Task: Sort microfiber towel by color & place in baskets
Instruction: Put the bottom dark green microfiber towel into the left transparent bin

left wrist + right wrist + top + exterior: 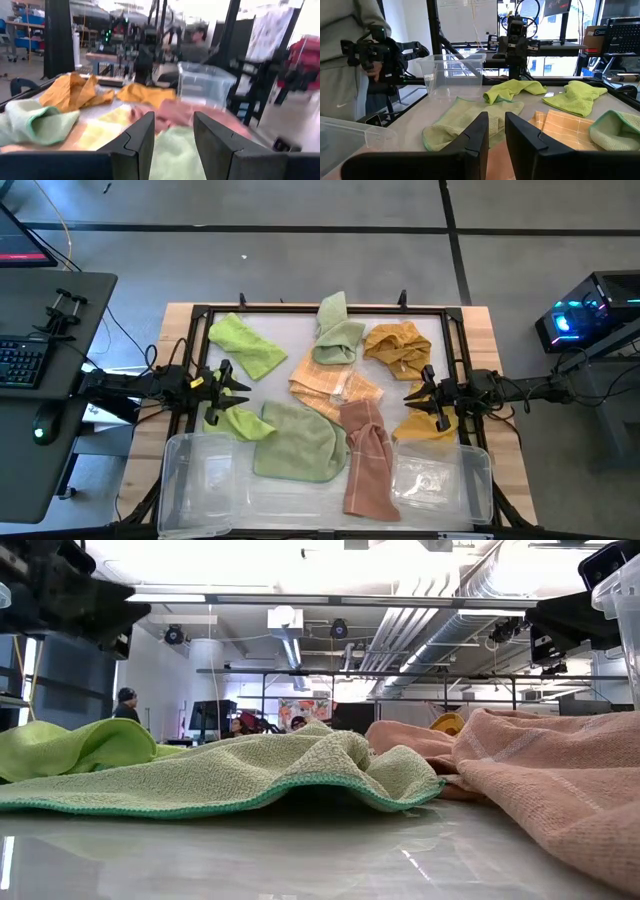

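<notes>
Several microfiber towels lie spread on the white work surface [280,315]: two lime green ones [245,345] [245,423], a large pale green one [300,442], a green-edged one [338,330], a peach checked one [335,385], two mustard ones [398,348] [425,425] and a salmon one [365,460]. Two clear baskets [205,475] [445,480] stand at the near edge; the salmon towel's end lies between them. My left gripper [173,137] hovers open and level at the left edge. My right gripper [496,131] hovers at the right edge, open by a narrow gap. Both hold nothing.
A person in grey [345,60] stands beyond the table's near left corner, by the left basket [452,72]. A desk with a keyboard [20,360] is left of the table. The black frame [320,308] rims the work surface.
</notes>
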Available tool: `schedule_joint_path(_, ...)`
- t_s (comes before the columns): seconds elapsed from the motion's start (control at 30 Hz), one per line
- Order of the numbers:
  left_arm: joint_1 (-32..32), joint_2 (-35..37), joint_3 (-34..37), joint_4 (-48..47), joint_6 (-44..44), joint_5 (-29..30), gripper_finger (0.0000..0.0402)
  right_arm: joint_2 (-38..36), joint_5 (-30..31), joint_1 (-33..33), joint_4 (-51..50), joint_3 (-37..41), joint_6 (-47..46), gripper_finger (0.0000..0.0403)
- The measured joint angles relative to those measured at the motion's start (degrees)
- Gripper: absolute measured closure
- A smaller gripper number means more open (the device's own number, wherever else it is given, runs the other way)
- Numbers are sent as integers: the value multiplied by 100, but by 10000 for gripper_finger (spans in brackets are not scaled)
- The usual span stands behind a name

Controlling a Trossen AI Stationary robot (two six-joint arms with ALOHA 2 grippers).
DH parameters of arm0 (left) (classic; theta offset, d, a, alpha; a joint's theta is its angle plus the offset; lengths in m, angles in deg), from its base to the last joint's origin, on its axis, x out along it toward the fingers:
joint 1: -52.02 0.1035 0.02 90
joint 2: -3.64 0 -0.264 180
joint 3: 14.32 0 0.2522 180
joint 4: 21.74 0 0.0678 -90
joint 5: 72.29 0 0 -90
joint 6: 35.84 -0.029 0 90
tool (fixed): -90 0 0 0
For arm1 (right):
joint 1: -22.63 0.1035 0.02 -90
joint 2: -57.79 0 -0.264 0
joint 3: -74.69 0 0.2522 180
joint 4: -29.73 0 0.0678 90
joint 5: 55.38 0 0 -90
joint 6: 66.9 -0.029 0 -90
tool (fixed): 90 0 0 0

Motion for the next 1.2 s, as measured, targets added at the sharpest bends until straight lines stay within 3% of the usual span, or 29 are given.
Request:
schedule_joint_path(0.1, 0, -4, 0, 678, 900, 181, 280, 2, -1, -1, 0, 2, 0, 344)
schedule_joint_path(0.23, 2, -136, -52, 1411, 2010, 955, 280, 0, 2, 1, 1, 1, 0, 344)
schedule_joint_path(0.43, -131, -1064, -1026, 807, 1171, 886, 280, 2, 1, 2, -2, 2, 0, 344)
schedule_joint_path(0.6, -231, -2515, -2256, -183, -22, 1206, 280, 2, -1, -1, 0, 2, 0, 344)
schedule_joint_path(0.93, -389, -6071, -4686, -2305, -415, 1617, 280, 2, 1, 1, -2, 0, 0, 344)
schedule_joint_path(1.03, -406, -7032, -5216, -2509, -451, 1441, 279, 2, 1, 0, 0, 1, 0, 344)
schedule_joint_path(1.2, -478, -8350, -5773, -2526, -560, 660, 255, 2, 2, -1, 0, 2, 0, 344)
